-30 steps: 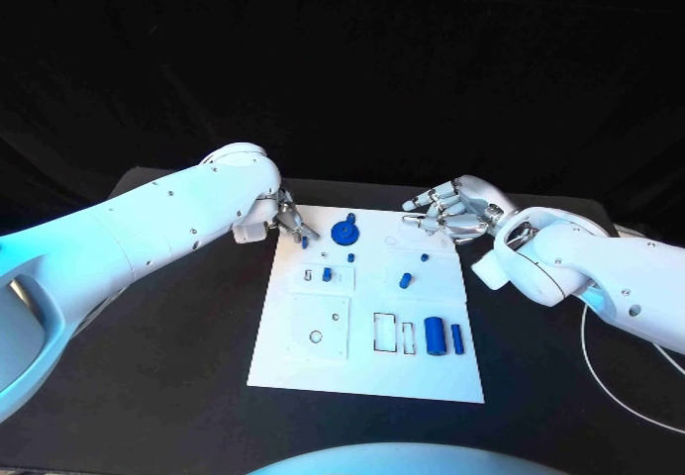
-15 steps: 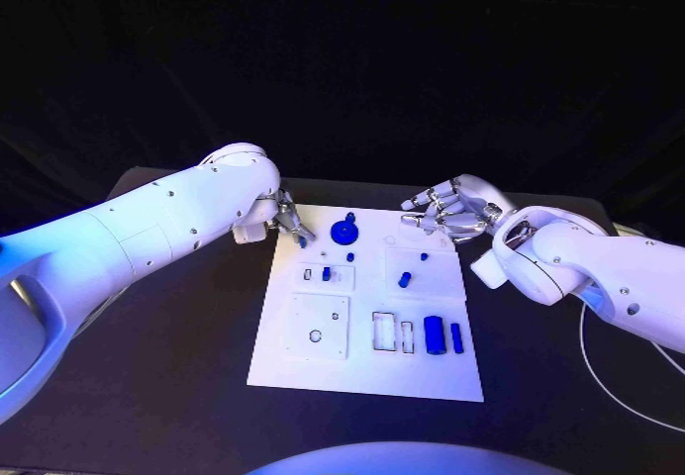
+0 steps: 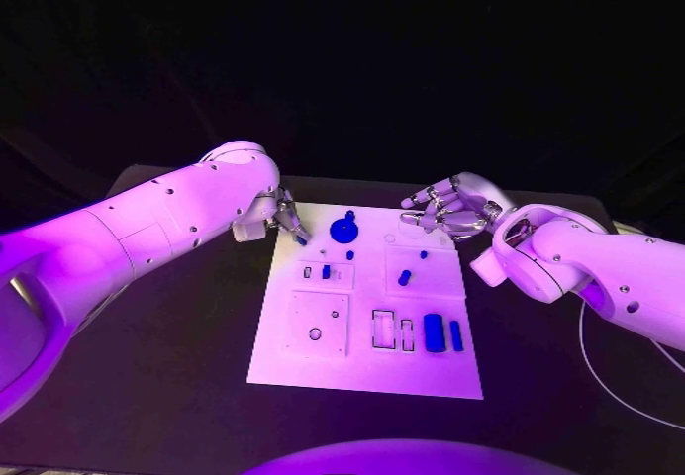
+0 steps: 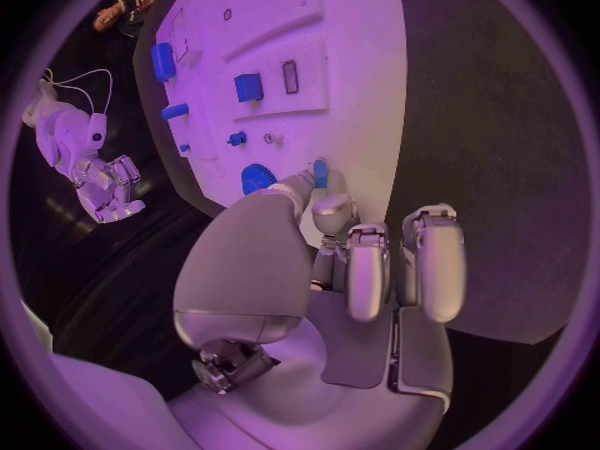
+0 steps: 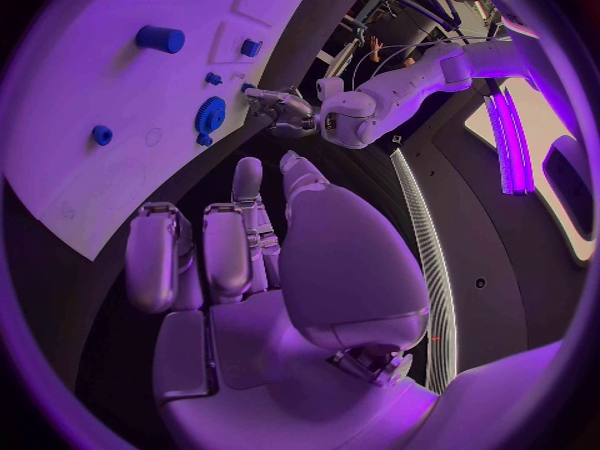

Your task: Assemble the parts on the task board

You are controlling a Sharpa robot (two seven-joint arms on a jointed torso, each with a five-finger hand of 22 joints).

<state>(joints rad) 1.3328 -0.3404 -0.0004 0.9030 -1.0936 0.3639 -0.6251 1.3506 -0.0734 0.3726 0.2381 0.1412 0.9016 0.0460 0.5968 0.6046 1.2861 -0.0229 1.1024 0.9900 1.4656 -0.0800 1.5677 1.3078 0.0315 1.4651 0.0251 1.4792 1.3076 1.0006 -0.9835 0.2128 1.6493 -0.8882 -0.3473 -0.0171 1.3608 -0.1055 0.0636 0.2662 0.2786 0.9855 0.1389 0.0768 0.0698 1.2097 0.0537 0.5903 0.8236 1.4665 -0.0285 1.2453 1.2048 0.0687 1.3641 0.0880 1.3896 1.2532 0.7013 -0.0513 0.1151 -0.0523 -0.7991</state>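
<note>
- Parts on the task board (image 3: 368,371) look small, rigid and light; smooth plastic would slip, so a fingertip pinch across the sides suits them.
- Left hand (image 3: 280,220) sits at the board's far left corner, fingertips pinching a small blue peg (image 4: 320,173).
- Blue gear (image 3: 344,232) stands near the far edge; take it by its rim.
- Blue cylinder (image 3: 433,332) lies toward the near right; grip across its middle.
- Right hand (image 3: 451,212) hovers over the far right corner, fingers loosely curled, holding nothing.
</note>
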